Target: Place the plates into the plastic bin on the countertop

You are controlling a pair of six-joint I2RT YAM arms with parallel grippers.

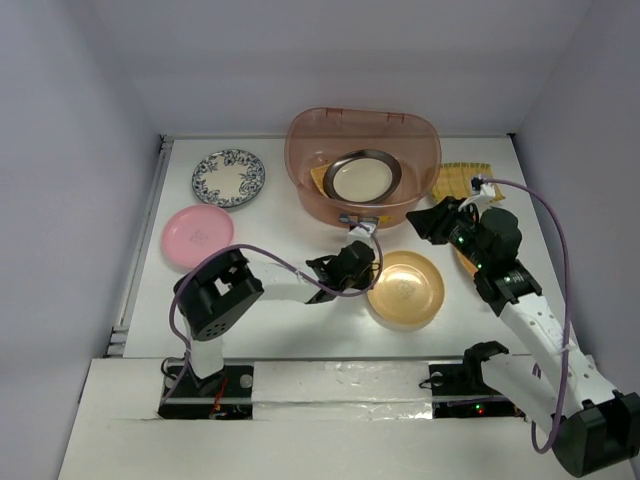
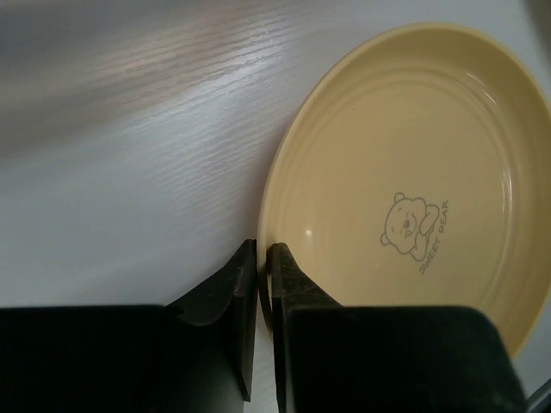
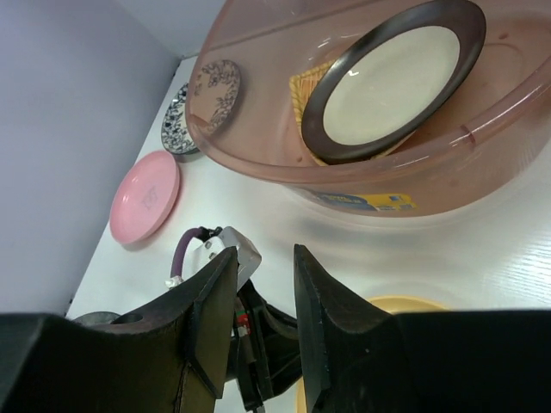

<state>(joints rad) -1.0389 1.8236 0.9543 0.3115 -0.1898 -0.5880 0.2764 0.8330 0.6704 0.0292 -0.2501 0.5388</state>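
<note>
The orange round plate (image 1: pixel 407 290) lies on the countertop (image 1: pixel 290 215) in front of the plastic bin (image 1: pixel 300 140). My left gripper (image 1: pixel 370 270) is shut on its left rim, one finger inside and one outside, as the left wrist view shows (image 2: pixel 264 267) on the plate (image 2: pixel 405 172). The bin holds the cream dark-rimmed plate (image 1: pixel 362 178) and an orange dish (image 1: pixel 320 178). My right gripper (image 1: pixel 433 222) is open and empty, raised right of the bin; its wrist view (image 3: pixel 263 258) looks at the bin (image 3: pixel 258 146).
The blue-and-white floral plate (image 1: pixel 228 178) and the pink plate (image 1: pixel 198 236) lie at the left. The yellow ribbed plate (image 1: pixel 462 180) lies right of the bin. Another orange dish (image 1: pixel 465 258) is partly hidden under my right arm. Lilac walls border the countertop.
</note>
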